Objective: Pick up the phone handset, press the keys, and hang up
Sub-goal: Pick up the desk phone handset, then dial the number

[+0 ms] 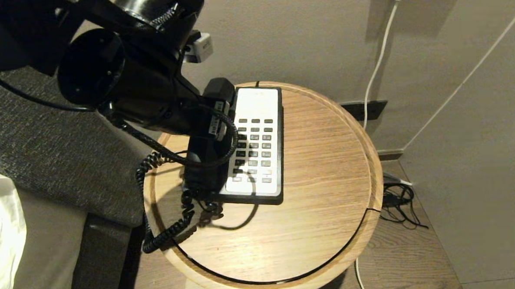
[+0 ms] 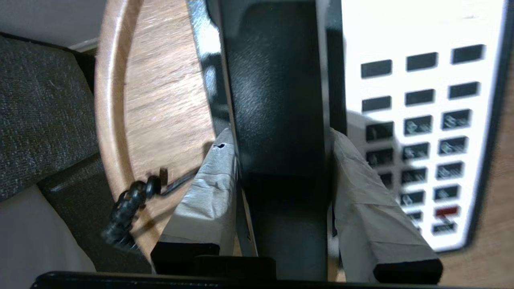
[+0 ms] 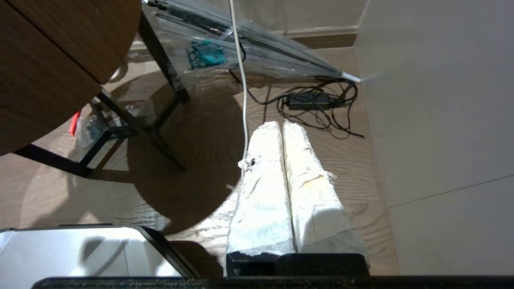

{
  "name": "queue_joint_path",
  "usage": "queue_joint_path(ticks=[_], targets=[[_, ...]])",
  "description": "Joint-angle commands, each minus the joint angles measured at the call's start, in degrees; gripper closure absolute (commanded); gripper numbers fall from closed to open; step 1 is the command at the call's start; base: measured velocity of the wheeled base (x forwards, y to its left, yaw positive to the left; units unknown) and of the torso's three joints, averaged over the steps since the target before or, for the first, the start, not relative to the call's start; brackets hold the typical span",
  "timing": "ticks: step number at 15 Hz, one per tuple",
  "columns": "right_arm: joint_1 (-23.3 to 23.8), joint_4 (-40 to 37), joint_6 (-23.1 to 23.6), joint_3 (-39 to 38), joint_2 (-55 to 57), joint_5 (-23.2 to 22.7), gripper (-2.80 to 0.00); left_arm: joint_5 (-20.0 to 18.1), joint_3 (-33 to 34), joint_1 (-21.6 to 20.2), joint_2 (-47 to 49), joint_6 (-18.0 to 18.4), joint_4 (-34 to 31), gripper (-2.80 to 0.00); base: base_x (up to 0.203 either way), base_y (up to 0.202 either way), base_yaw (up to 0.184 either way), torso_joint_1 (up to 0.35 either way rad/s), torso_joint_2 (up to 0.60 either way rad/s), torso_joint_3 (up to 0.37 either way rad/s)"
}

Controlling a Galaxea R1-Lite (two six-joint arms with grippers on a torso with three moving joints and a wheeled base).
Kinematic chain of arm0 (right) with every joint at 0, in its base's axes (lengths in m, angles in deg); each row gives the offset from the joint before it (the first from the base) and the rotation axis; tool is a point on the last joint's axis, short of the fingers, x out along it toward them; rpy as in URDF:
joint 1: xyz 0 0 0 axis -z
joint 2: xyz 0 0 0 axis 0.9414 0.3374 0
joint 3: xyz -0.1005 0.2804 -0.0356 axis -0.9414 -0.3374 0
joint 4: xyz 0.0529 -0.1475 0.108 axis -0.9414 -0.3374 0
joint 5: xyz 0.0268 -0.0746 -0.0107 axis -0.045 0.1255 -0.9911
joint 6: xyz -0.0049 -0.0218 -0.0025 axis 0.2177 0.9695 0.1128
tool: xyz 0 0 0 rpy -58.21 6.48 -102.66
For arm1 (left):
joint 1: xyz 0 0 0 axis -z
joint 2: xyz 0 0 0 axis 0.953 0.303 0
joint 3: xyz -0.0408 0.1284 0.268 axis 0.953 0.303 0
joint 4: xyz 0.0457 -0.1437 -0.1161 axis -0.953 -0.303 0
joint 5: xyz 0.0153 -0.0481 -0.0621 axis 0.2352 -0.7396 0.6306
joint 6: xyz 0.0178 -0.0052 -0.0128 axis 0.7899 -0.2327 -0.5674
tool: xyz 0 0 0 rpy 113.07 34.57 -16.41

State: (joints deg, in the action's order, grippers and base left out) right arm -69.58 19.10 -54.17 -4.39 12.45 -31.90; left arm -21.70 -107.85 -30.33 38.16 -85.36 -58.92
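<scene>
The phone handset [image 1: 206, 164] is a long black bar lying along the left side of the phone base [image 1: 258, 102], on a round wooden table [image 1: 320, 181]. My left gripper [image 1: 216, 120] reaches down over its middle. In the left wrist view the taped fingers [image 2: 209, 188] press both long sides of the handset [image 2: 277, 100], so my left gripper [image 2: 280, 134] is shut on it. The keys [image 1: 254, 149] sit on the white faceplate just right of the handset, and show in the left wrist view [image 2: 421, 132]. The coiled cord [image 1: 165, 231] hangs over the table's left rim. My right gripper [image 3: 283, 125] is shut and empty, low beside the table.
The table has a raised rim [image 1: 373, 157]. A grey upholstered bed side [image 1: 57, 149] stands close on the left, the wall behind. A white cable runs down the wall. A power adapter with cables [image 3: 311, 100] and a clear umbrella [image 3: 257, 52] lie on the floor.
</scene>
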Motion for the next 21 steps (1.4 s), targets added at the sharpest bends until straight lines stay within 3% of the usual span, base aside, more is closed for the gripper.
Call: queue_joint_path(ticks=[1, 5, 9, 11, 13, 15, 16, 19, 21], targets=[[0.0, 0.0, 0.0, 0.0, 0.0, 0.0, 0.00, 0.1, 0.0, 0.2, -2.9, -0.1, -0.6, 0.00, 0.000, 0.000, 0.000, 0.000, 0.00, 0.000], [0.0, -0.1, 0.9, 0.0, 0.0, -0.1, 0.00, -0.1, 1.7, 0.6, -13.1, -0.2, -1.0, 0.00, 0.000, 0.000, 0.000, 0.000, 0.00, 0.000], [0.0, -2.2, -0.5, 3.7, 0.0, 0.4, 0.00, -3.1, 6.6, 1.5, -28.7, -2.7, -2.0, 0.00, 0.000, 0.000, 0.000, 0.000, 0.00, 0.000], [0.0, -10.4, -3.9, 15.9, 0.1, -0.4, 0.00, -4.1, 11.8, 1.0, -36.6, -3.5, -3.6, 0.00, 0.000, 0.000, 0.000, 0.000, 0.00, 0.000], [0.0, -24.7, -7.4, 36.7, 3.9, -2.9, 0.00, -6.3, 20.9, -0.3, -44.7, -3.7, -4.1, 0.00, 0.000, 0.000, 0.000, 0.000, 0.00, 0.000], [0.0, -34.9, -12.1, 54.7, 14.4, -4.8, 0.00, -11.5, 26.2, -2.6, -50.7, -4.3, -4.2, 0.00, 0.000, 0.000, 0.000, 0.000, 0.00, 0.000], [0.0, -38.4, -13.8, 60.5, 22.1, -5.6, 0.00, -14.3, 27.0, -3.6, -51.9, -5.6, -4.2, 0.00, 0.000, 0.000, 0.000, 0.000, 0.00, 0.000], [0.0, -45.8, -16.3, 69.9, 41.8, -8.7, 0.00, -14.3, 24.1, -3.8, -51.2, -5.3, -4.2, 0.00, 0.000, 0.000, 0.000, 0.000, 0.00, 0.000], [-0.1, -49.6, -17.8, 73.3, 49.4, -11.0, 0.00, -14.5, 23.4, -3.8, -50.5, -5.6, -4.4, 0.00, 0.000, 0.000, 0.000, 0.000, 0.00, 0.000]])
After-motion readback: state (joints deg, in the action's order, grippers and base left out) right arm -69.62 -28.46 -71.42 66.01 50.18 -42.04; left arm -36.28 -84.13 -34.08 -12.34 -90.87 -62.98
